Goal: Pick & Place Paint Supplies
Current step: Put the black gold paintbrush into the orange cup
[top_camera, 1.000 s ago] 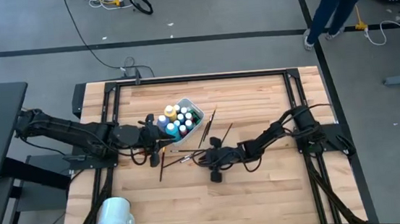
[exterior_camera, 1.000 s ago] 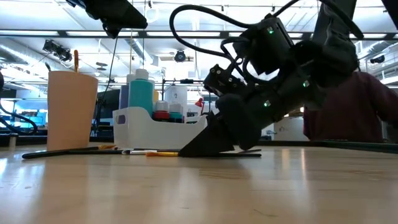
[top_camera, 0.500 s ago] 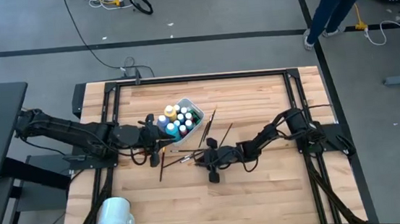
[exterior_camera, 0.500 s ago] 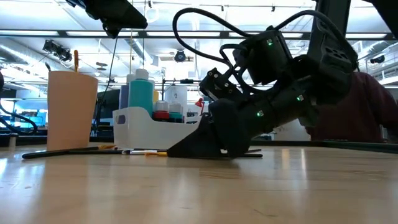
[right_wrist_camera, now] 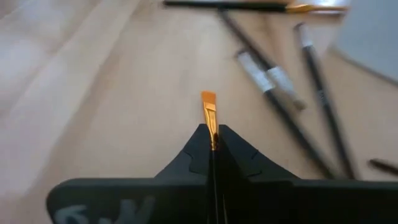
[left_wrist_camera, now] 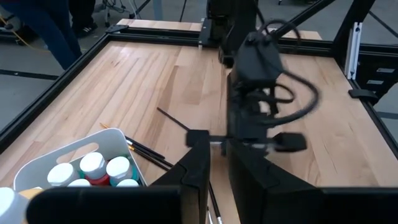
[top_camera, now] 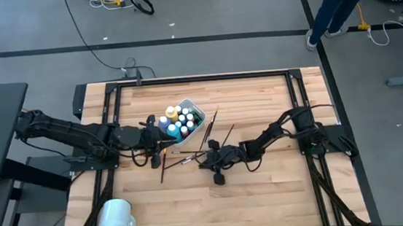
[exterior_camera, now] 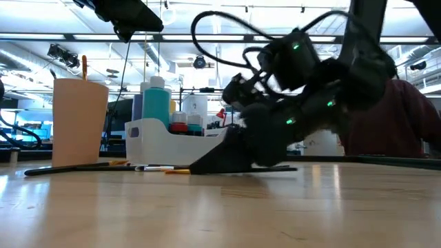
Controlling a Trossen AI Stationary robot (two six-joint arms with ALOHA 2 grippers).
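Wood surface: pale plank table (top_camera: 268,202), framed in dark rails.
Right gripper (right_wrist_camera: 212,144): low at mid-table, fingers pressed together on a thin brush (right_wrist_camera: 209,115); orange-tipped bristle end poking out just past the fingertips, handle running back between the pads, out of sight.
Right gripper, from above: dark mass (top_camera: 207,158) just beside the scatter of loose brushes (top_camera: 213,128), near the tub's corner.
Left gripper (left_wrist_camera: 213,163): hovering beside the white tub (top_camera: 191,108), jaws nearly together with a narrow gap; nothing visible between them.
Paint bottles (top_camera: 179,121): white caps clustered inside the tub, several standing tall in the low view (exterior_camera: 156,105).
Loose brushes on table: a few lying crossed near the tub (right_wrist_camera: 273,81); one long dark brush (top_camera: 162,169) lying closer to the left arm.
Other items: large white cylinder (top_camera: 114,221) at the near left corner, well apart from the work.
Step in hand, as judged: brush pinched, lift toward the tub yet to come.
Risk, thin grip: pinch near the bristle end only, so likely pivot or slip of the long handle once raised.
Risk, neighbours: fingertips close to the crossed brushes; possible drag or scatter of them on lifting.
Risk, crowding: both arms close around the tub; possible contact between them, or a knock tipping bottles, if the carry path cuts near the left gripper.
Risk, placement: tub packed with bottles; brush may bridge the rim and roll off.
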